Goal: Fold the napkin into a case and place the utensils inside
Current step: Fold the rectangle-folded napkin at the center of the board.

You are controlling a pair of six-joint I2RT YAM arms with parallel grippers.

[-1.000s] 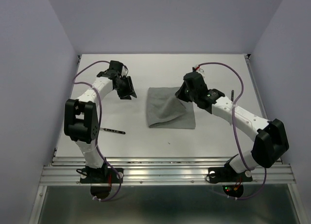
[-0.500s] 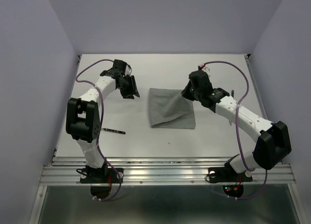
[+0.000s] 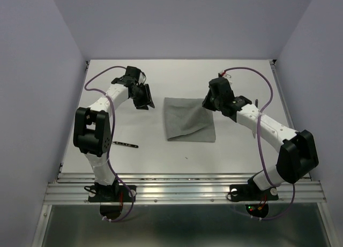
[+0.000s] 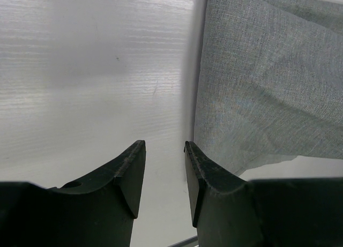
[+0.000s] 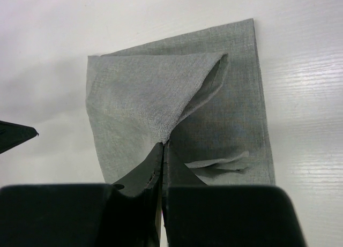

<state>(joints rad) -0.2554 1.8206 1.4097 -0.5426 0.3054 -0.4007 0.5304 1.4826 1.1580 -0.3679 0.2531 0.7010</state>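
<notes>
The grey napkin [image 3: 187, 121] lies in the middle of the table, partly folded over itself. My right gripper [image 3: 207, 103] is shut on a lifted corner of it at its far right; in the right wrist view the cloth [image 5: 161, 91] rises in a tent to the pinched fingertips [image 5: 162, 144]. The left gripper [image 3: 146, 100] hovers open and empty just left of the napkin's left edge [image 4: 214, 86], its gap [image 4: 163, 144] over bare table. One of the utensils [image 3: 124, 144] lies at the near left, another [image 3: 256, 103] behind the right arm. The case is yet to be folded from the napkin.
The white table [image 3: 150, 161] is boxed in by lavender walls on three sides. A metal rail [image 3: 182, 185] runs along the near edge by both arm bases. Purple cables loop above each arm.
My right gripper has drawn the pinched napkin corner a little to the right and back, spreading the fold. The left gripper shifted slightly toward the napkin, then held still.
</notes>
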